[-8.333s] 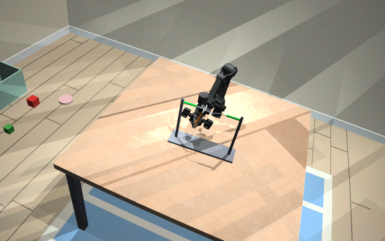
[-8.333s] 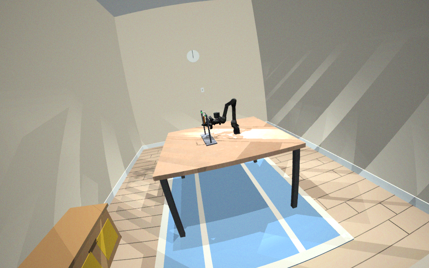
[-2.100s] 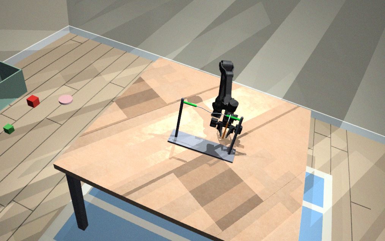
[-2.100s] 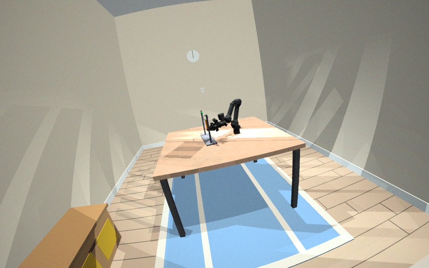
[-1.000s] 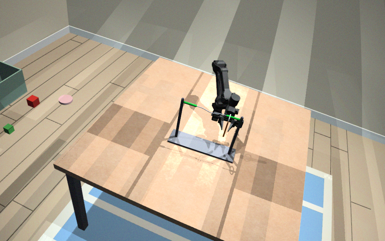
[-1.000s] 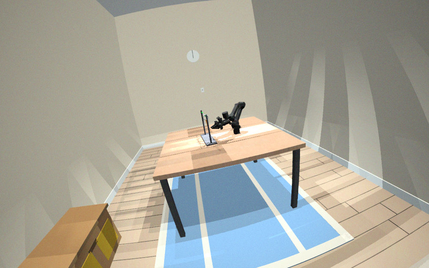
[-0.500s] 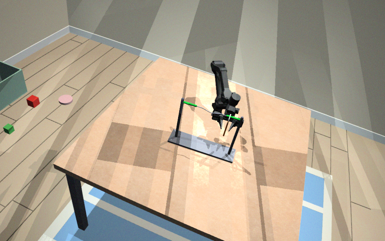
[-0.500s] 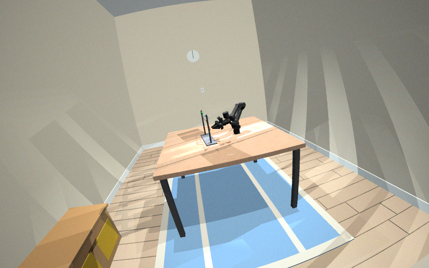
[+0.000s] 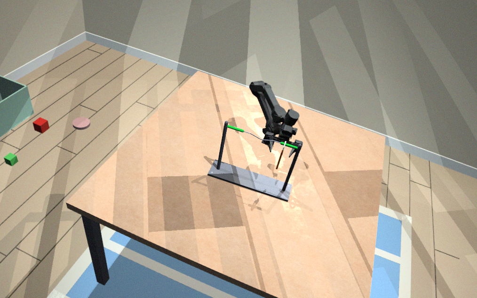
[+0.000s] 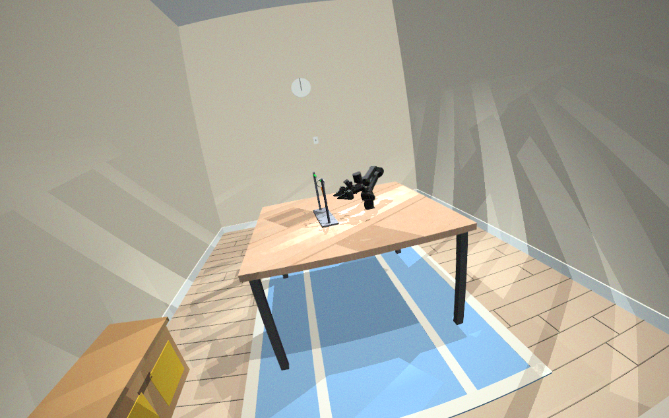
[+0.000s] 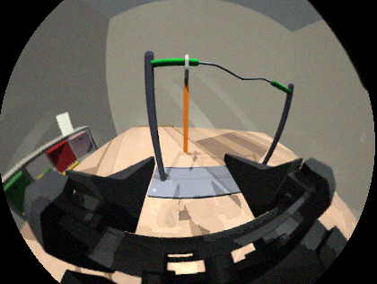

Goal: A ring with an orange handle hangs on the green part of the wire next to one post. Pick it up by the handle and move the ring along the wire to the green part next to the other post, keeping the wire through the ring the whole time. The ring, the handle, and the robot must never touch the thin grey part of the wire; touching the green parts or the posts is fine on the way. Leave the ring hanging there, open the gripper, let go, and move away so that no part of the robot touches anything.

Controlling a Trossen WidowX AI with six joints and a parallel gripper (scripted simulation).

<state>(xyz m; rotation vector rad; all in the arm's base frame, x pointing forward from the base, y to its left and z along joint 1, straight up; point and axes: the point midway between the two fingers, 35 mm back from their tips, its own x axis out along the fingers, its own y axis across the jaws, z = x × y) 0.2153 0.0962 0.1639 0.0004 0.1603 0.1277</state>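
Note:
The whitish ring (image 9: 284, 143) (image 11: 187, 67) hangs around the green part (image 9: 291, 145) (image 11: 166, 62) next to the near post (image 9: 291, 170) (image 11: 151, 99), at the left in the wrist view. Its orange handle (image 9: 280, 158) (image 11: 186, 119) points down. My gripper (image 9: 280, 153) (image 10: 336, 195) (image 11: 190, 158) is wide open and empty. It is on the arm's side of the wire, back from the handle, whose lower end shows just above and beyond the fingertips in the wrist view. The other green part (image 9: 235, 128) (image 11: 280, 86) has no ring.
The thin grey wire (image 11: 242, 79) dips between the green parts. The far post (image 9: 222, 147) (image 11: 284, 117) stands on the same base (image 9: 246, 175) (image 11: 215, 190). A red block (image 9: 41, 125), a green block (image 9: 11, 159) and a pink disc (image 9: 81, 123) lie on the floor.

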